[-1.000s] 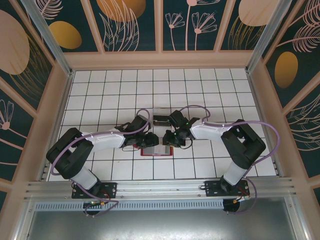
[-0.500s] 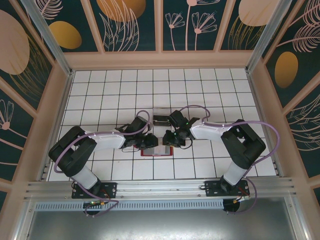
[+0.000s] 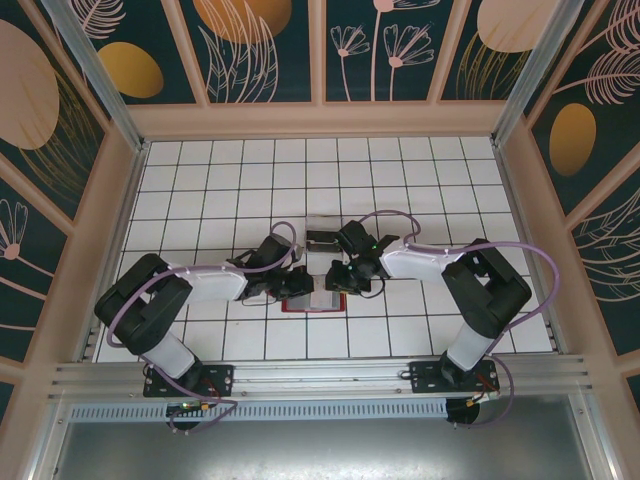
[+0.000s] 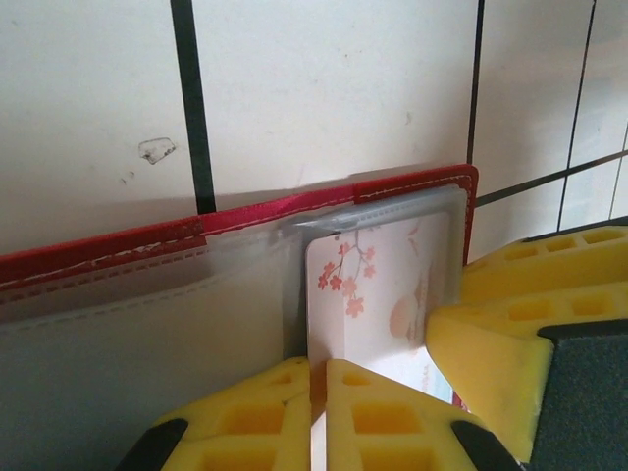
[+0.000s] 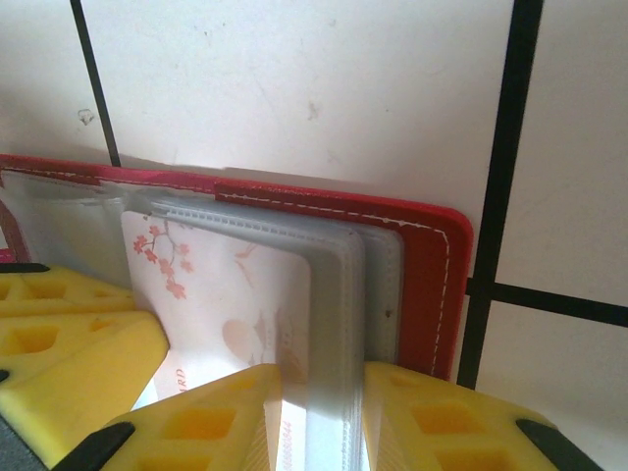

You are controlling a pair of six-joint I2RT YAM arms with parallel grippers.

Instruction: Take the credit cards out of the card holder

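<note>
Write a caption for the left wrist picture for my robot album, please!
The left gripper pinches a blossom-printed card tucked in the open red card holder.

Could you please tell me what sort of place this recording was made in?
Probably a purpose-built robot test cell: a white gridded tabletop, floral wall panels enclosing it, and the left arm and right arm bolted to an aluminium rail.
</note>
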